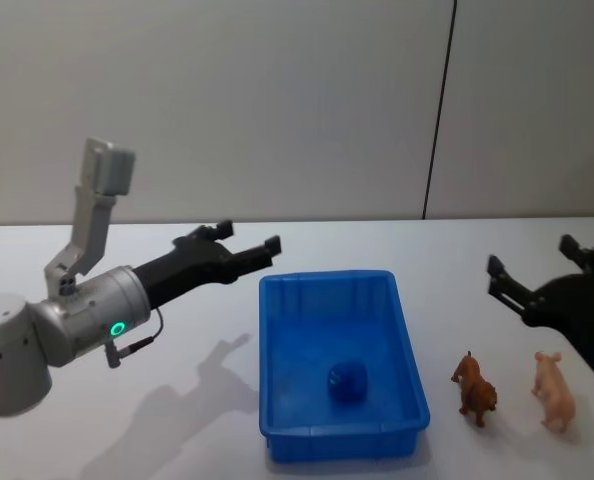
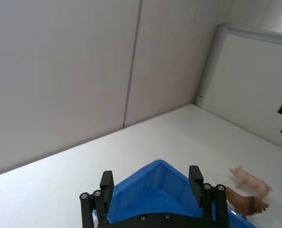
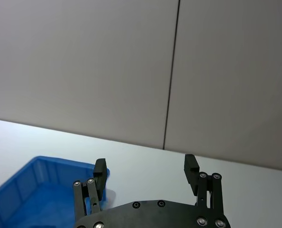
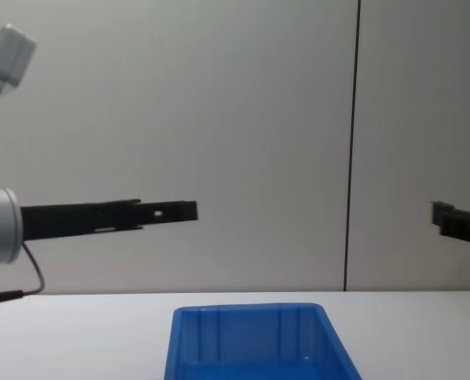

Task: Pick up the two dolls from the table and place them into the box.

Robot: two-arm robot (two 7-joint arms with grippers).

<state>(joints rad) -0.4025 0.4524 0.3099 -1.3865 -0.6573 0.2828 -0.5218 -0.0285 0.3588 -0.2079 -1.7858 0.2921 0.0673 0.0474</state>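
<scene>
Box (image 1: 327, 279): bright blue, vertical ribs on inner walls. Round object (image 1: 346, 381) inside: darker blue. Table (image 1: 377, 245): plain white. Lower right: brown doll (image 1: 474, 390), pale pink doll (image 1: 554, 391). Left gripper (image 1: 247, 240), right gripper (image 1: 530, 256): black.

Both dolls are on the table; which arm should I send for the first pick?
Right looks better. The open right gripper hovers just behind the brown doll and the pink doll, both standing to the right of the box. The open left gripper is on the box's other side.

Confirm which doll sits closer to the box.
The brown doll, standing between the blue box and the pink doll, which stands farther to the robot's right.
</scene>
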